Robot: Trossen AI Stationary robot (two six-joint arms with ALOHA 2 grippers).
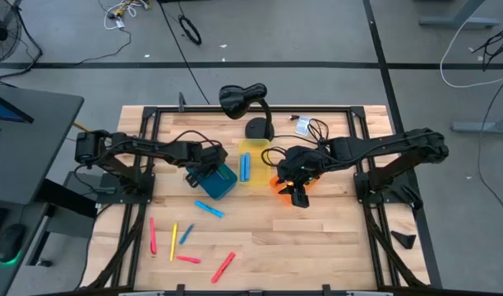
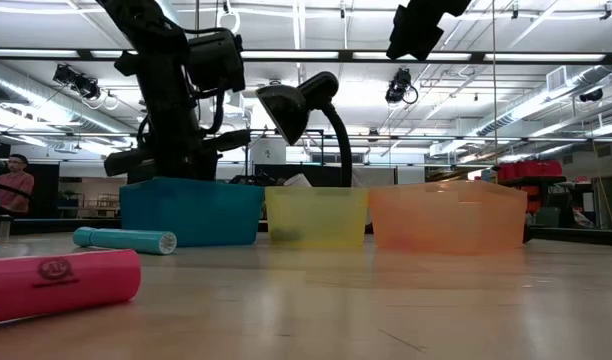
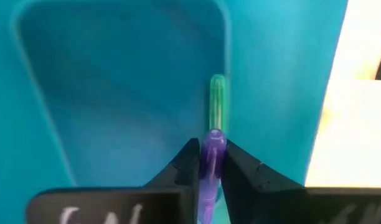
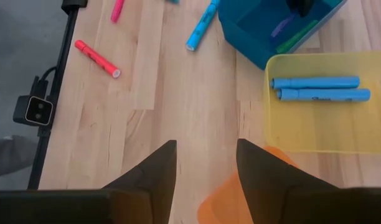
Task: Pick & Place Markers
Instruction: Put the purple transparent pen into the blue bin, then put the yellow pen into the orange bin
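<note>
The left hand (image 3: 209, 171) gripped a purple marker (image 3: 210, 163) inside the blue bin (image 3: 116, 93), a green marker (image 3: 217, 102) just beyond. Best open low, then lift straight. The right hand (image 4: 206, 162) hung open, empty, over the orange bin (image 1: 282, 182).

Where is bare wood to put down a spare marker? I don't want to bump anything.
The widest free patch is the front-right table, bordered by the orange bin, the right hand and a red marker. The front-left is crowded with loose markers. The left hand works over the blue bin.
</note>
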